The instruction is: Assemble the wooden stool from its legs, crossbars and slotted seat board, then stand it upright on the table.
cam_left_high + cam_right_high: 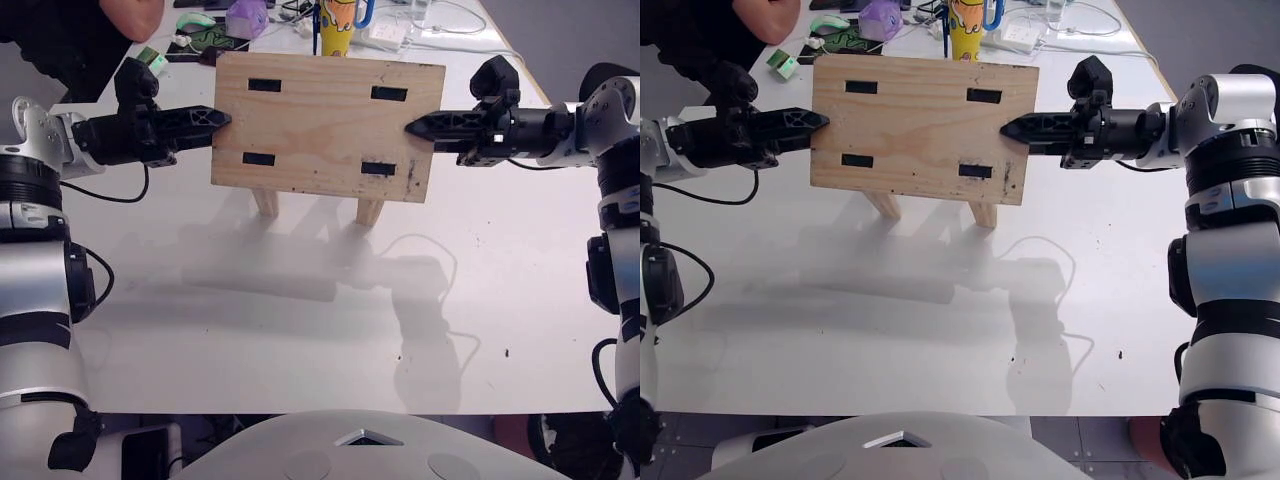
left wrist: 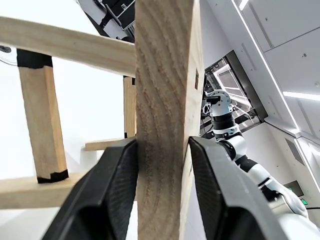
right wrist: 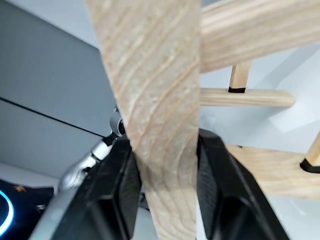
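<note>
The assembled wooden stool is held above the white table (image 1: 300,330), its slotted seat board (image 1: 325,125) on top with black slots showing. Two legs (image 1: 266,203) poke out below the board's near edge. My left gripper (image 1: 222,118) is shut on the board's left edge, and my right gripper (image 1: 412,129) is shut on its right edge. In the left wrist view the black fingers (image 2: 117,185) clamp both faces of the seat board (image 2: 162,125), with a leg (image 2: 42,125) and crossbars beside it. In the right wrist view the fingers (image 3: 120,190) pinch the seat board (image 3: 160,115) likewise.
Behind the stool stand a yellow cup (image 1: 338,28), a purple object (image 1: 247,18), small green items (image 1: 152,60) and cables. A person's arm (image 1: 130,15) rests at the far left edge. The near half of the table is bare white surface.
</note>
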You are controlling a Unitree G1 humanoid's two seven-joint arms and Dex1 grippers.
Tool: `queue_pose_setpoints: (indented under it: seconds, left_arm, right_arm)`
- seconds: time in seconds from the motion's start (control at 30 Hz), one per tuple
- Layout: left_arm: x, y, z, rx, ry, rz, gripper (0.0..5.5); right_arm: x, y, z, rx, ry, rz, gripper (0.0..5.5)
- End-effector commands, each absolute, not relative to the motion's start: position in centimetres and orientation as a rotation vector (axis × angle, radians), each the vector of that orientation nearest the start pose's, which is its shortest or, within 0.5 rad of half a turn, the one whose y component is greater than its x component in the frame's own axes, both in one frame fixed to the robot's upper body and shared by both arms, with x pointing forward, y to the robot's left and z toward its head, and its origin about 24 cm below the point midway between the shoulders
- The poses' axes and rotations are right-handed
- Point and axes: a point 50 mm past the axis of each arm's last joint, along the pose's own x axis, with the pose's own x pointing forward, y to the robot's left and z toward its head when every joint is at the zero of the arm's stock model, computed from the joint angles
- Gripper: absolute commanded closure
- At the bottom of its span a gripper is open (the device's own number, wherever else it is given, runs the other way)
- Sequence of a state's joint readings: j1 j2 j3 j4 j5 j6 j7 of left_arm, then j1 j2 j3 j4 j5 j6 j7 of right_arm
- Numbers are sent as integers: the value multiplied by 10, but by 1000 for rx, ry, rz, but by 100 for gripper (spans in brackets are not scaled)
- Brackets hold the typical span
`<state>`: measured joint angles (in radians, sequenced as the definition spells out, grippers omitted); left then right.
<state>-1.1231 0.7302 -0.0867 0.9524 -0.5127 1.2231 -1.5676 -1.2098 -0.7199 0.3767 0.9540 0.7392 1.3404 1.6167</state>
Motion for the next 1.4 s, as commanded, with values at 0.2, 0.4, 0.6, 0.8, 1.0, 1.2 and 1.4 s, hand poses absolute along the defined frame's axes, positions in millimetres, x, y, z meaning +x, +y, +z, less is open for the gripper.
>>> queue_pose_setpoints:
  seconds: [0.2,0.4,0.6,0.8,1.0,1.2,1.4]
  left_arm:
    - [371,171,204,-666,614,-1229,393]
    - [393,183,187,-640,397,-885,393]
    - [404,202,189,-733,216,-635,275]
    - [401,233,184,-773,153,-486,183]
    - [383,271,171,-859,41,-470,165]
    - [356,283,134,-968,-29,-622,165]
    - [325,269,91,-1067,-67,-636,165]
  right_arm:
    - [355,-167,185,923,853,1222,417]
    - [374,-176,163,920,635,938,417]
    - [391,-180,160,1114,417,693,321]
    - [390,-202,142,1232,361,504,263]
    - [374,-245,125,1323,250,409,263]
    - [360,-249,112,1405,188,541,263]
    - [353,-250,108,1558,-39,642,263]
